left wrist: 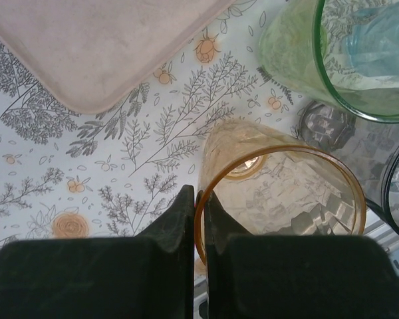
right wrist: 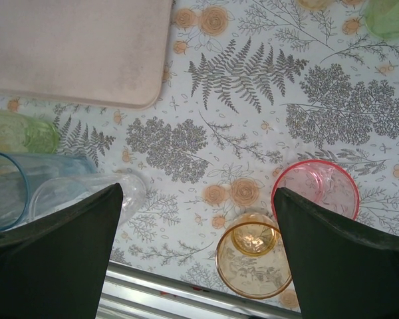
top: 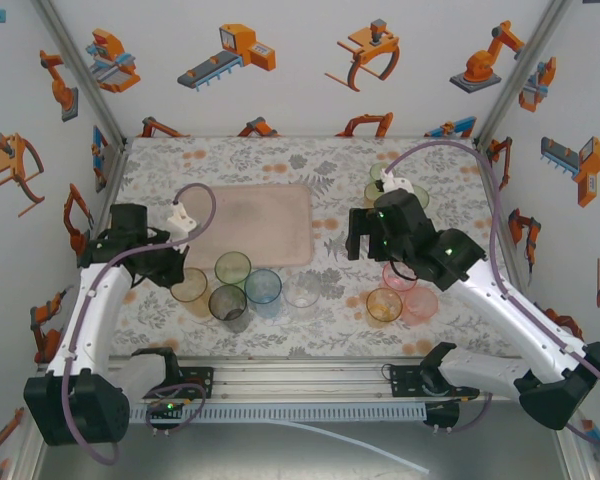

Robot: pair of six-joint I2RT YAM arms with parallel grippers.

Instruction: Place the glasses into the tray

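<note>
Clamped on amber glass (left wrist: 279, 199) rim with left gripper (left wrist: 199, 199); sits toward table (top: 330, 330) near edge, left side, just off tray (left wrist: 100, 46) corner. Nothing in right gripper (right wrist: 198, 199), spread wide. Lift straight, keep upright, clear green glass (left wrist: 292, 53), lower inside tray.

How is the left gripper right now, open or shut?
Shut: the left gripper pinches the rim of the amber tumbler, one finger inside and one outside.

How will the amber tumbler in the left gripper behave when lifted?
Likely light: the amber tumbler looks thin, translucent, empty. Pinched by the left gripper at one side of the rim, it may tilt or swing. Glossy wall could slip; the green tumbler close by might get bumped.
</note>
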